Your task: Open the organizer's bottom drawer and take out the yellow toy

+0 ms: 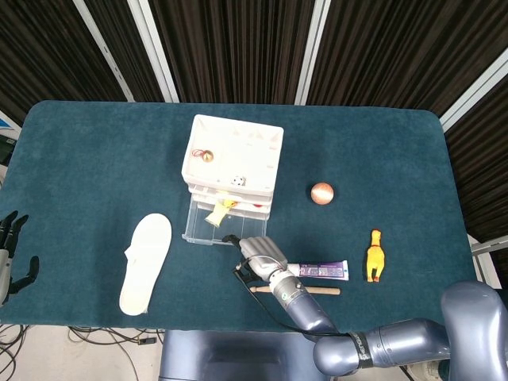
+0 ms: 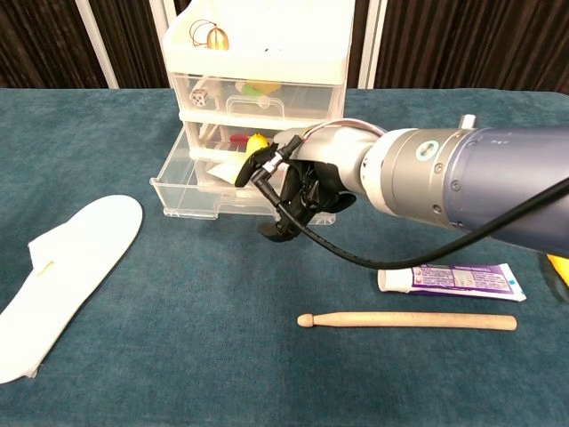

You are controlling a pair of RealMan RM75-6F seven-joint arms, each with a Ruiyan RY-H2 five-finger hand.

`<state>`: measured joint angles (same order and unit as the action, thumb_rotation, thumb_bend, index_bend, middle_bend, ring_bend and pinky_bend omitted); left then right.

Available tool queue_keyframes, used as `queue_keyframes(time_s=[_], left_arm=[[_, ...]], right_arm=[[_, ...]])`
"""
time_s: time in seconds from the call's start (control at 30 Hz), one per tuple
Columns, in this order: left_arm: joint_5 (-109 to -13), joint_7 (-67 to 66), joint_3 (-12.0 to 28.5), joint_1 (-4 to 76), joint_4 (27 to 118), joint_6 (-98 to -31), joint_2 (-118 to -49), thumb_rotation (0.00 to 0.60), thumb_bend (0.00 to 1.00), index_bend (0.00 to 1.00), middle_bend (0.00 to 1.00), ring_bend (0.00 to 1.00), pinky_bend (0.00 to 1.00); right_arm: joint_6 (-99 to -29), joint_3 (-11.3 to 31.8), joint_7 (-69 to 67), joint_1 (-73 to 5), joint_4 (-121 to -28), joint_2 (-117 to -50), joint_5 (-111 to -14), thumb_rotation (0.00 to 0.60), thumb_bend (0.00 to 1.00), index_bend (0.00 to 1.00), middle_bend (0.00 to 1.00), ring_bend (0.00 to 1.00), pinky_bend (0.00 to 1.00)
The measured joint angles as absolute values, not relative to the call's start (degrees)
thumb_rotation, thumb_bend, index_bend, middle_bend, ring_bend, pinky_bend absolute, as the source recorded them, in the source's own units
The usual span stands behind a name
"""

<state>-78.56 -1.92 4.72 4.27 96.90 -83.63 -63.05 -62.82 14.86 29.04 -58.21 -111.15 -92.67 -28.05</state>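
**Drawer out, toy still inside**

Our right hand sits at the front of the clear plastic bottom drawer of the white three-tier organizer, fingers curled in; we cannot tell whether it grips the drawer front or holds nothing. The drawer stands pulled out. To do this step well, we judge the hand should release, lift over the front wall and come down from above. The small yellow toy lies inside the drawer, just behind and slightly above the hand, apart from it. Our left hand hangs open over the bench's left end.
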Motion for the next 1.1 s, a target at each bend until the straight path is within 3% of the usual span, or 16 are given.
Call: queue_keyframes(time_s=[0.37, 0.67, 0.93, 1.1], left_arm=[[-78.6, -1.8, 4.7, 4.3, 96.9, -83.6, -63.0, 0.600, 0.46, 0.06, 0.00, 0.00, 0.00], [-78.6, -1.7, 4.7, 4.3, 96.9, -83.5, -63.0, 0.600, 0.46, 0.06, 0.00, 0.00, 0.00], [-78.4, -2.0, 4.8, 4.4, 97.0, -83.5, -63.1, 0.600, 0.46, 0.06, 0.00, 0.00, 0.00], [-78.4, -2.0, 4.8, 4.4, 97.0, -83.5, -63.1, 0.600, 0.46, 0.06, 0.00, 0.00, 0.00]], right_arm=[[-62.9, 16.4, 25.0, -56.9, -111.5, -92.7, -32.1, 0.600, 0.48, 0.22, 0.93, 1.00, 1.00], [-65.0, 18.1, 26.4, -57.3, -111.3, -90.9, -38.5, 0.600, 0.31, 0.24, 1.00, 1.00, 1.00], [-60.6, 18.6, 29.9, -60.2, -108.6, -87.0, -42.2, 0.600, 0.27, 0.25, 1.00, 1.00, 1.00], [-59.4, 16.8, 34.2, -62.4, -104.3, -86.6, -47.4, 0.600, 0.27, 0.26, 1.00, 1.00, 1.00]])
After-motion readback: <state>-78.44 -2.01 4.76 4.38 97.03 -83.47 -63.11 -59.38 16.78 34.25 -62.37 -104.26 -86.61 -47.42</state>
